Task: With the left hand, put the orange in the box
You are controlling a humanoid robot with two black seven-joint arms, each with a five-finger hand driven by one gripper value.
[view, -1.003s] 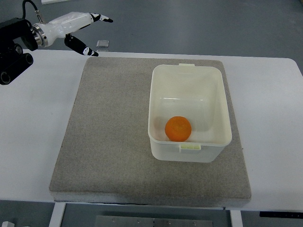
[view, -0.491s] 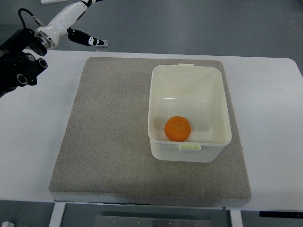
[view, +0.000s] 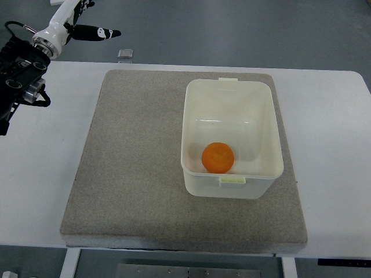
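The orange [view: 218, 157] lies inside the white plastic box [view: 272, 133], near its front wall. The box stands on the right half of a grey felt mat [view: 133, 168]. My left hand [view: 78, 20] is at the top left corner of the picture, well away from the box and beyond the table's far edge. Its black fingers with white markings are spread and hold nothing; part of the hand is cut off by the frame's top. The right arm does not show.
The mat lies on a white table [view: 330, 116]. A small grey square object [view: 125, 54] sits on the floor beyond the table's far edge. My left arm's black forearm [view: 20, 63] hangs over the table's left side.
My left hand has risen and drawn back toward the top left corner, turning to point more toward the picture's top. The orange and the box have not moved.
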